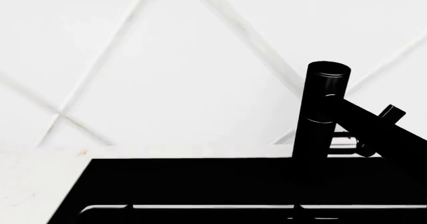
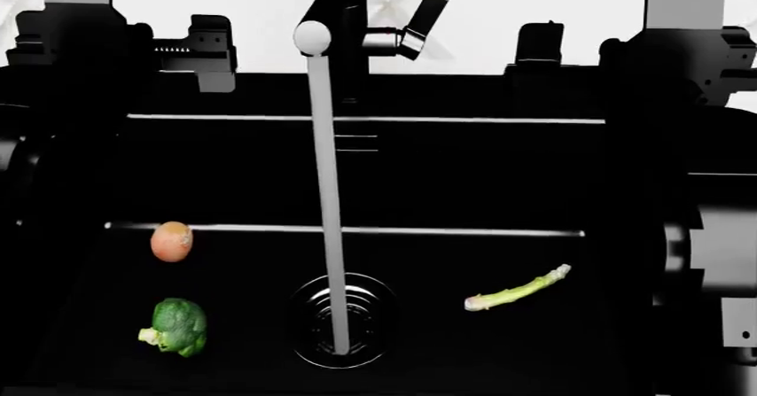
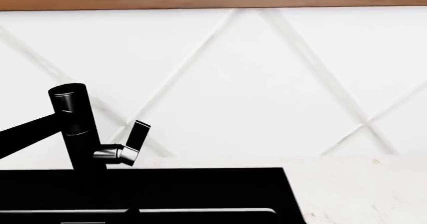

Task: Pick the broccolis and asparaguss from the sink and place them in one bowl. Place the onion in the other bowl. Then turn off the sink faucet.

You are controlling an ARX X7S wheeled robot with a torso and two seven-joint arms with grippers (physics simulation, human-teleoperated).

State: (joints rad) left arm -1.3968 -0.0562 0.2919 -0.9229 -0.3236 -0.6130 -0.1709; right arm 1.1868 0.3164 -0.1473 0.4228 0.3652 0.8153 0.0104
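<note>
— So, what do we have, from big to small?

— First the black sink (image 2: 355, 174), with water (image 2: 328, 201) running from the faucet (image 2: 343, 24) down to the drain (image 2: 343, 321). Both arms are at the sides; the left gripper (image 2: 195, 50) and the right gripper (image 2: 538, 46) hang above the back rim. Whether their jaws are spread or pressed together, I cannot tell. Nothing is between them.

— And the food?

— On the sink floor: asparagus (image 2: 517, 289) on the right, broccoli (image 2: 177, 326) front left, onion (image 2: 172, 241) just behind it. No bowl is visible.

— What can go wrong?

— I think the round onion may roll from a pinch, and the thin asparagus lies flat, so fingers may hit the floor.
</note>
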